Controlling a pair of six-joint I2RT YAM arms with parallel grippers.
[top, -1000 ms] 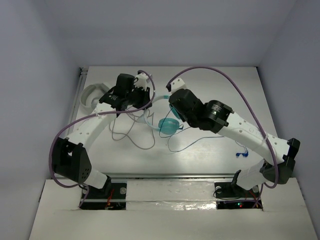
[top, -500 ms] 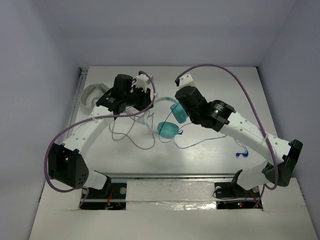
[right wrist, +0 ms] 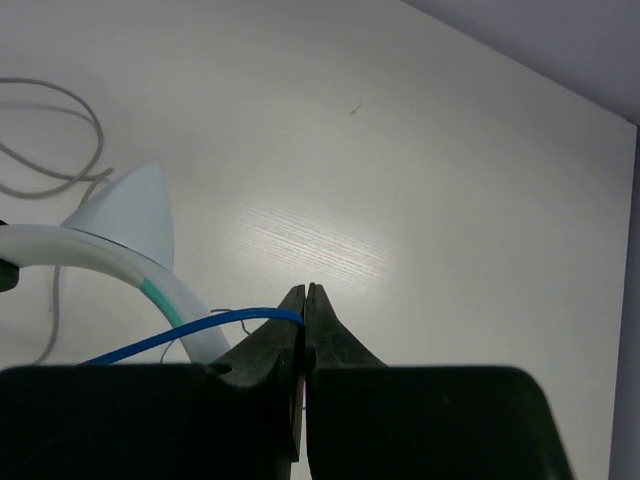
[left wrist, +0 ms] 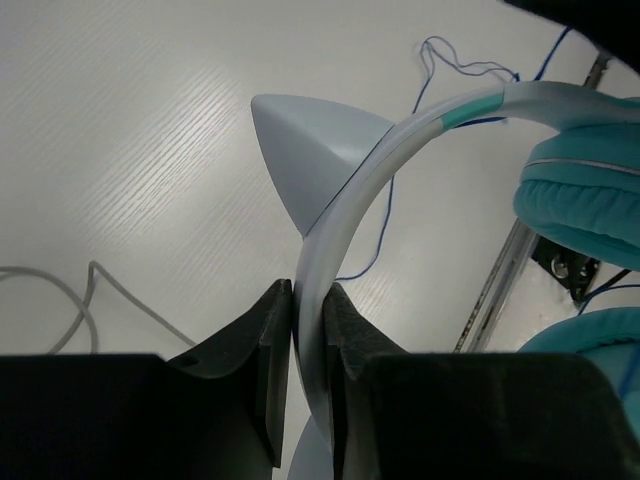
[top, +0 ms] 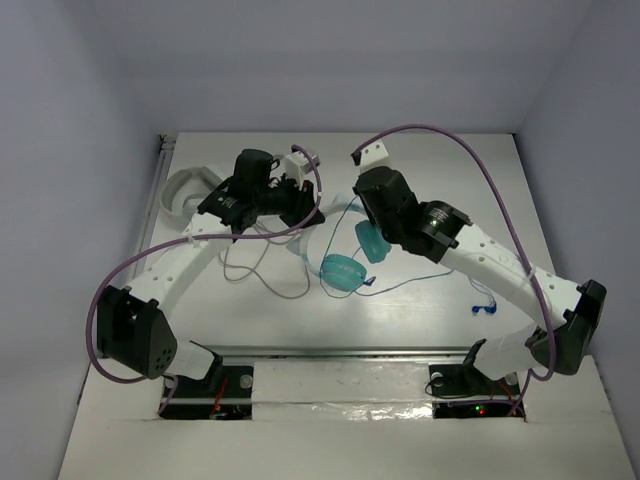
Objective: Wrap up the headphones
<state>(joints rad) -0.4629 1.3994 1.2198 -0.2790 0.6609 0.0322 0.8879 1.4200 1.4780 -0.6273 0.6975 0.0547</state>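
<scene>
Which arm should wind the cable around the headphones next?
Right. The right pincer is shut on the blue cable, so it can probably carry it around. The left pincer is clamped on the headband and is better used as the anchor.

Left wrist view crops both ear cups [left wrist: 585, 205].

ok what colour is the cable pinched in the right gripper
Blue. The thin cable shows best in the right wrist view, clamped between the right gripper fingers.
</scene>
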